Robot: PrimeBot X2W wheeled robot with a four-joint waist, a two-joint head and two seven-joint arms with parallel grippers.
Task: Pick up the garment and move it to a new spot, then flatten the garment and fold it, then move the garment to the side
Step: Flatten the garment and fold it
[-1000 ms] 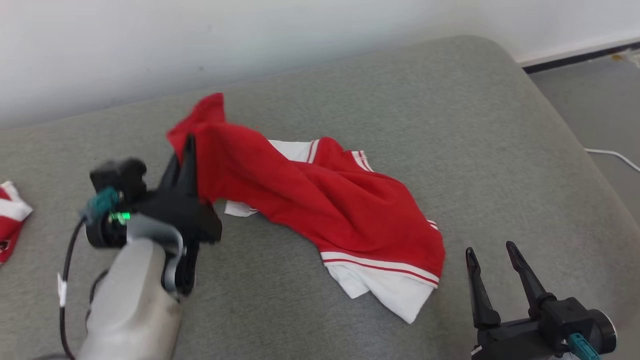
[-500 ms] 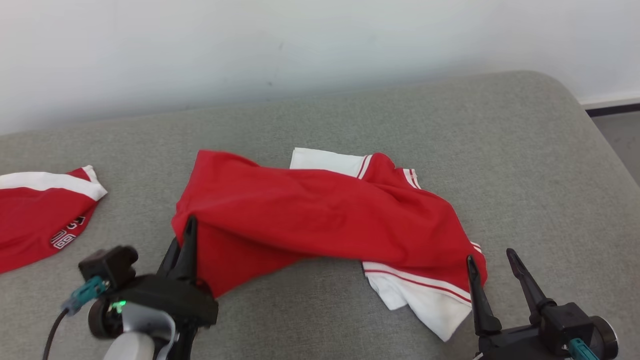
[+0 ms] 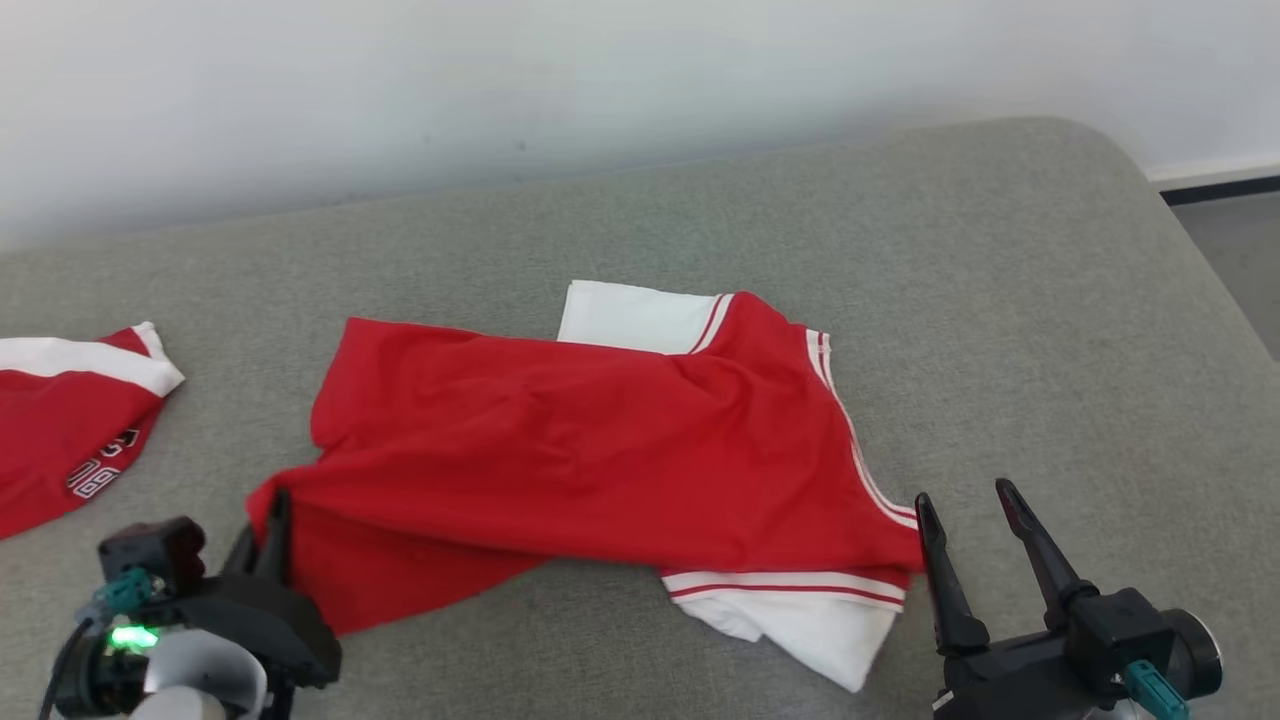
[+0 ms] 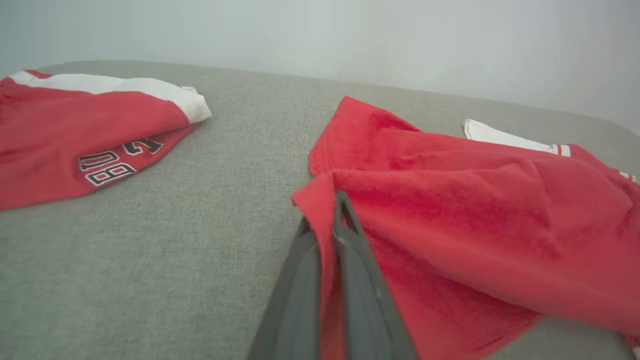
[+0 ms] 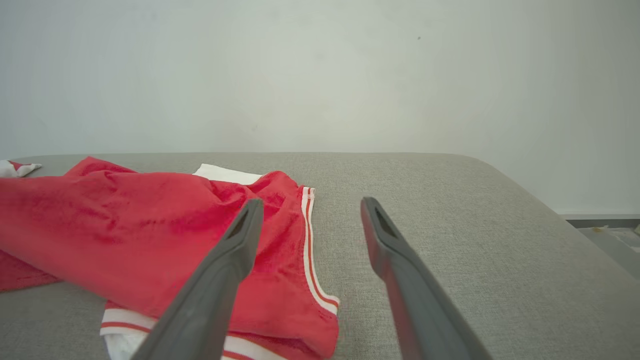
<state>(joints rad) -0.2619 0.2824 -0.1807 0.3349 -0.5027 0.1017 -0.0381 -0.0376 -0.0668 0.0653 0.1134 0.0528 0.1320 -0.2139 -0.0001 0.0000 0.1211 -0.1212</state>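
Head view: the garment [image 3: 600,450] sprawls on the cushion [image 3: 1000,280], left gripper [image 3: 275,512] pinching its near corner, right gripper [image 3: 965,500] spread empty beside the striped hem [image 3: 790,583]. Left wrist: fingers [image 4: 355,265] clamp red cloth (soft, light, limp, I judge). Right wrist: jaws wide; best grabbed by hem corners.

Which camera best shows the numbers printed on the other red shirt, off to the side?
The left wrist view: the side shirt lies close, its outlined numbers large and sharp. The head view has the shirt at its left edge, cut off, numbers small. The right wrist view catches just a white-tipped corner.
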